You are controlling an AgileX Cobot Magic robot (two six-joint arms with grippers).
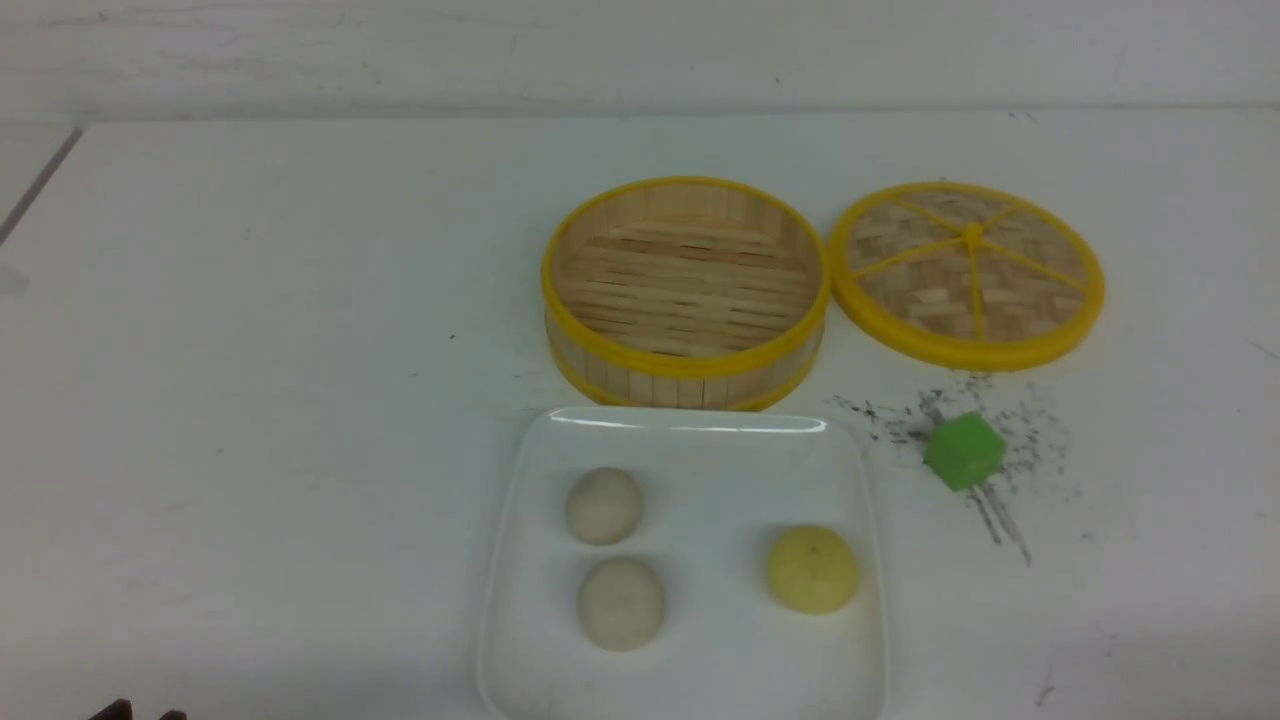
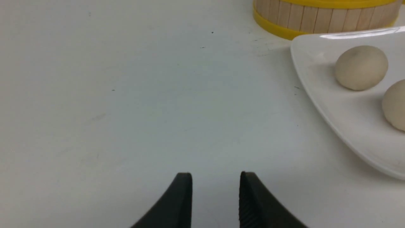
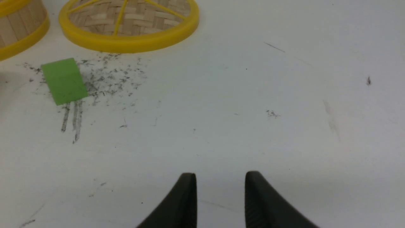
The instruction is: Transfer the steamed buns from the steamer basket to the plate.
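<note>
A white worktop (image 1: 250, 400) fills the scene, scuffed with dark specks to my right, and a pale wall runs behind it. Nearest me, my left end effector (image 2: 215, 190) hangs over bare surface with its two black fingers parted by a gap and nothing between them. My right end effector (image 3: 220, 190) stands the same way, fingers apart and empty, over bare worktop on the other side. Next out, in the middle, lies the plate (image 1: 520, 560), carrying all three steamed buns (image 1: 619, 603): two off-white ones on its left half, one behind the other, and the pale yellow one well apart on its right half. To the right of the plate's far corner sits a green cube (image 1: 963, 450) among the dark specks. Just behind the plate stands the steamer basket (image 1: 685, 380), upright, its slatted floor bare. Just beside the basket on the right lies the woven lid (image 1: 967, 272), flat.
</note>
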